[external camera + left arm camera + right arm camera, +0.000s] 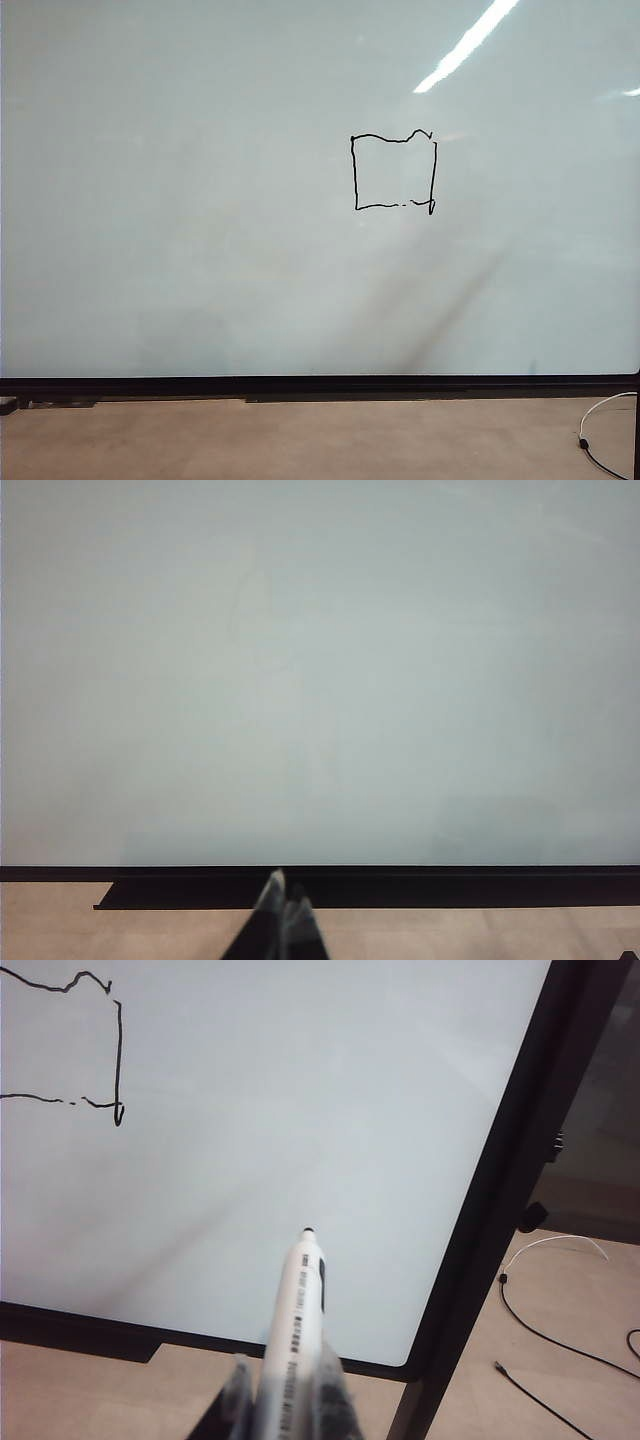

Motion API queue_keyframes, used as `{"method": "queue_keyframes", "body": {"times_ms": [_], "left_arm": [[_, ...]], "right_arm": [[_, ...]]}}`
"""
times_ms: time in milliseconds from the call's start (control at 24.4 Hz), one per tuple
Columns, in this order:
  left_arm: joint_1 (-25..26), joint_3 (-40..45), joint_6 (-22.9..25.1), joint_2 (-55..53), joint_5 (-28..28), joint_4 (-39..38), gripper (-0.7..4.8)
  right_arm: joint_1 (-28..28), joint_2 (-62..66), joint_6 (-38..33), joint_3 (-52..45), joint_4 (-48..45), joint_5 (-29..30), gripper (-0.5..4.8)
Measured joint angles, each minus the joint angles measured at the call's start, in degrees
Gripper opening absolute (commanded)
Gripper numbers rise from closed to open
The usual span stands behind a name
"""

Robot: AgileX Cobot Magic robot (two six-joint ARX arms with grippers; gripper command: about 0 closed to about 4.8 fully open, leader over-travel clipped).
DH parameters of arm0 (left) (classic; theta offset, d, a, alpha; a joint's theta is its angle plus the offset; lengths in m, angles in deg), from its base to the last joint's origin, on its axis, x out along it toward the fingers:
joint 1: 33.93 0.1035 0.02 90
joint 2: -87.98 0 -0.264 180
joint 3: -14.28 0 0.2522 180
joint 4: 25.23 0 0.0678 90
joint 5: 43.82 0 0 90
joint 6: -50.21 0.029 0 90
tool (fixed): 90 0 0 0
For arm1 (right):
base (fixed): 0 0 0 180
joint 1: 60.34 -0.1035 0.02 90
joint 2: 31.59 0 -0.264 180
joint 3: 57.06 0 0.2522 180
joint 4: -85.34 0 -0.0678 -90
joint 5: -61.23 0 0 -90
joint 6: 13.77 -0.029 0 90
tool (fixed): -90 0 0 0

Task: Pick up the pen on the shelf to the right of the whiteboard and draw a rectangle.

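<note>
Glossy pale grey-white, the whiteboard (200, 200) fills almost the whole exterior view, with a thin black frame (320, 383) along its bottom edge and a bright streak of reflected ceiling light (468, 43) at the upper right. A little right of the board's middle sits the rectangle (394, 172), a small wobbly black outline, roughly square, with a short gap in its bottom line. Below the frame lies a tan floor (300, 440), and a thin white cable (600, 420) curls at the far right.

No arm shows in the exterior view. In the right wrist view, the right gripper (285, 1400) holds the pen (296, 1310), a slim white marker with dark printing, its fingers pressed to either side of the barrel. The pen's black tip points toward the board, off the surface, with the rectangle well to its left. The board's right frame edge and floor cables lie to the right.

In the left wrist view, the left gripper (285, 895) shows low against the bottom frame, its fingertips together and holding nothing, facing blank board.
</note>
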State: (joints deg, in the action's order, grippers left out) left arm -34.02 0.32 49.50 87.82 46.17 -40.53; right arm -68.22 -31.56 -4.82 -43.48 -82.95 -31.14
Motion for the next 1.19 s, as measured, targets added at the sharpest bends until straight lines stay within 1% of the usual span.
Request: {"method": "queue_keyframes", "body": {"times_ms": [123, 287, 534, 1190], "left_arm": [[0.0, 0.0, 0.0, 0.0, 0.0, 0.0, -0.05], [0.0, 0.0, 0.0, 0.0, 0.0, 0.0, -0.04], [0.0, 0.0, 0.0, 0.0, 0.0, 0.0, -0.04], [0.0, 0.0, 0.0, 0.0, 0.0, 0.0, -0.04]], "right_arm": [[2.6, 0.0, 0.0, 0.0, -0.3, 1.9, -0.05], [3.7, 0.0, -0.1, 0.0, -1.4, 2.6, -0.05], [3.8, 0.0, 0.6, 0.0, -4.1, 2.6, -0.05], [3.8, 0.0, 0.6, 0.0, -2.4, 2.4, -0.05]]}}
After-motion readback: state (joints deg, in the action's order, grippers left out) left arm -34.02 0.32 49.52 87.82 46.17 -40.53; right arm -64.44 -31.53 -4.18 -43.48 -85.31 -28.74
